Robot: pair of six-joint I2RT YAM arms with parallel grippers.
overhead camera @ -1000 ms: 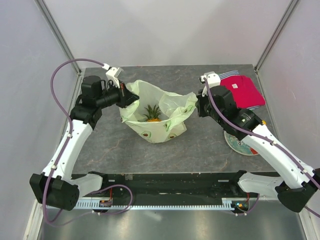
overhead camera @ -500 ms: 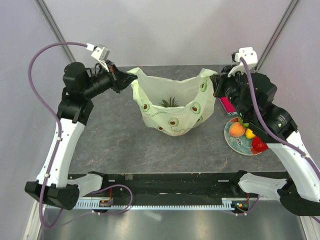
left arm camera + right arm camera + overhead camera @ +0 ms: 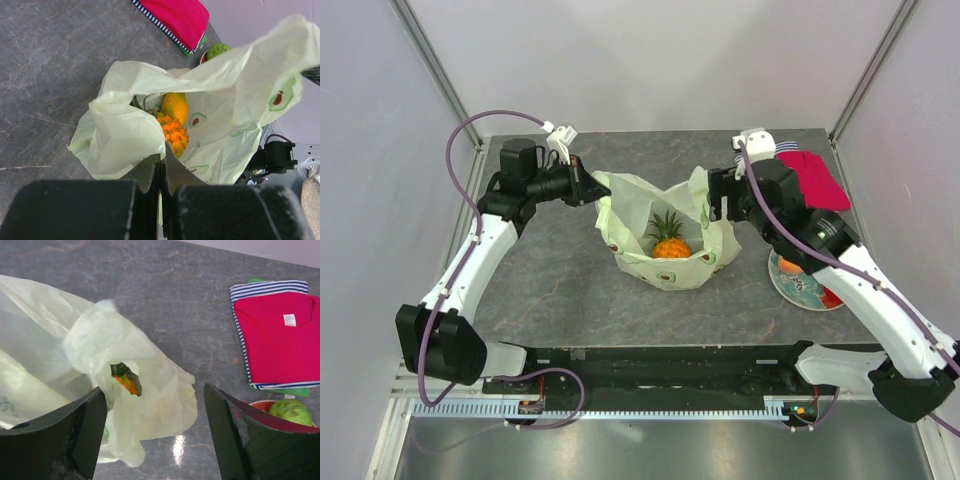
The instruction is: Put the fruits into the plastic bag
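Observation:
The pale-green plastic bag (image 3: 660, 268) sits slumped on the table, its mouth upward. Inside it stands an orange pineapple (image 3: 670, 243) with a green crown, and the left wrist view shows that pineapple (image 3: 173, 133) beside a yellow mango-like piece (image 3: 175, 106). My left gripper (image 3: 592, 188) is shut on the bag's left rim (image 3: 120, 135). My right gripper (image 3: 720, 200) is open at the bag's right side. A loose flap of the bag (image 3: 150, 385) hangs between its fingers (image 3: 86, 432), pinched by neither. A green fruit (image 3: 290, 410) and an orange fruit (image 3: 788, 265) lie on the plate.
The round plate (image 3: 808, 292) lies right of the bag, partly under my right arm. A folded red shirt (image 3: 812, 180) with a striped edge lies at the back right. Grey walls and metal posts close in the table's sides and back.
The right gripper has opened and let go of the bag's right handle. Both arms have come down and inward, and the stretched bag has sagged back onto the table.

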